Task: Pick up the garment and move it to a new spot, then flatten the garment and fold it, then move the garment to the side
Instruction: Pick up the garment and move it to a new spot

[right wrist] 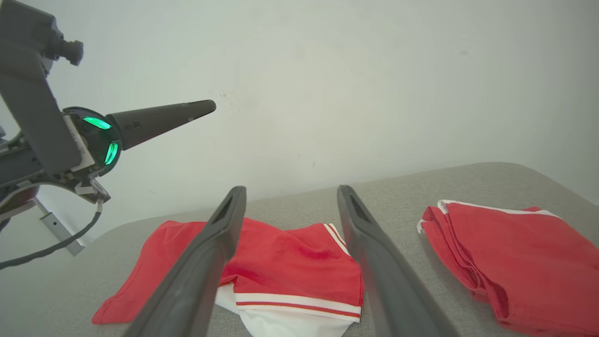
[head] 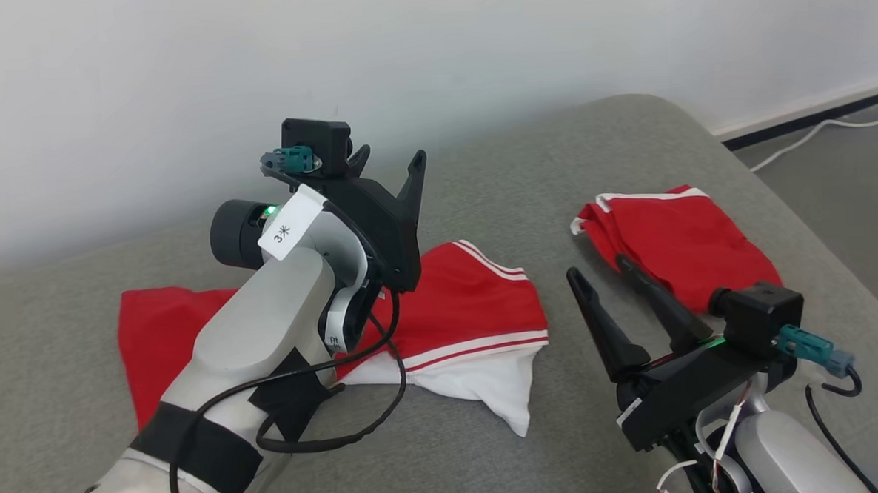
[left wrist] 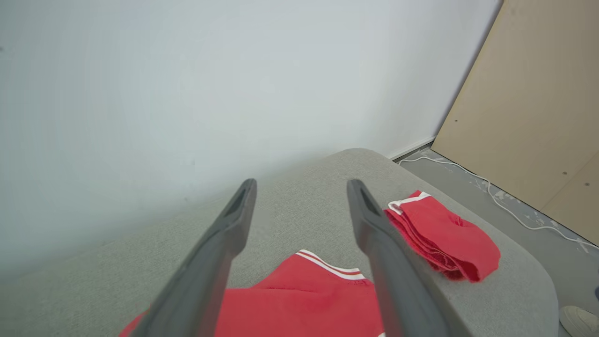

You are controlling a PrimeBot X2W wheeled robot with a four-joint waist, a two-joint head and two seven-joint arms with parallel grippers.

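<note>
Item 1: white tag (head: 292, 222) on wrist of left arm (head: 265, 335), nr green light (head: 269, 210). Handwritten "3" + asterisk-like mark, black ink, reads sideways.
Item 2: white band (head: 336, 326), same wrist, lower down. Small dark print, too small to read.

Garment (head: 471, 304) on cushion (head: 551, 434), left of centre. Folded garment (head: 683, 243) to its right, apart, same cushion. Left gripper (left wrist: 302, 182) above garment. Right gripper (head: 597, 266) at near side, between the two. Wall (head: 430, 54) behind cushion. Cable (head: 812, 137) on floor, far right.
</note>
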